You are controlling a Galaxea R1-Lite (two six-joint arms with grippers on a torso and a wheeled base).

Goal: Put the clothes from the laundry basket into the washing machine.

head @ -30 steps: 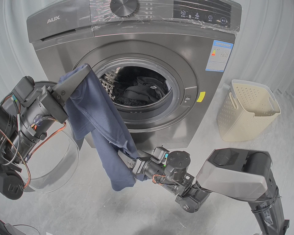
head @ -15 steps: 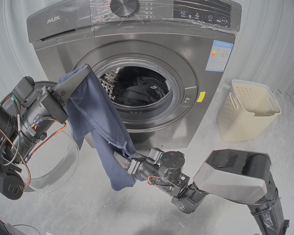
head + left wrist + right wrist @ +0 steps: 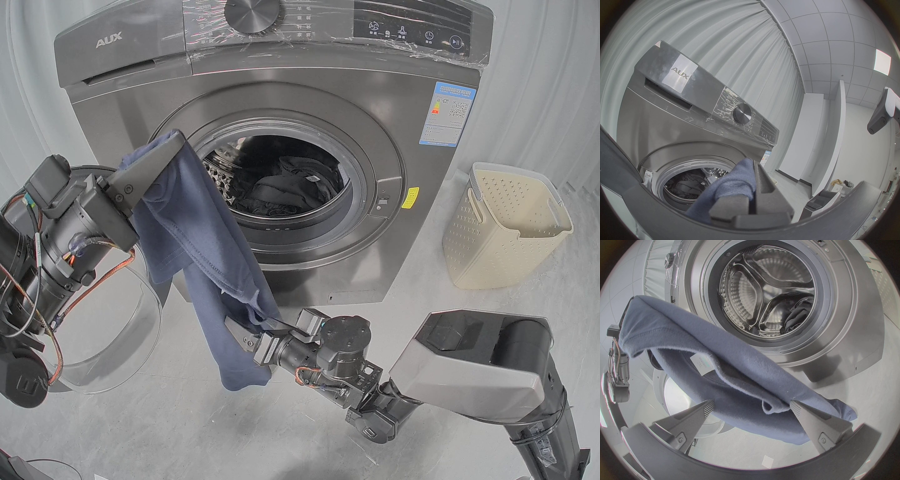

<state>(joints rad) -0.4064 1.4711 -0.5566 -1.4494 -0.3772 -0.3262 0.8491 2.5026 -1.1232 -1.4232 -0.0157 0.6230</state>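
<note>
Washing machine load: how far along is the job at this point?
Done: dark clothes lie in the drum of the grey washing machine. In hand: the left gripper is shut on a blue cloth garment hanging outside the opening; the right gripper, open, brackets its lower part. Left: getting it inside. The cream perforated plastic basket looks empty.

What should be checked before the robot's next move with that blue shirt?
1. Washer door open: ok.
2. Left jaws shut on shirt: ok.
3. Right jaws gripping shirt: not ok; they stand open either side of its lower part.
4. Room in drum: ok; dark clothes lie low inside.
5. Basket emptied: cannot tell; its bottom is hidden.
</note>
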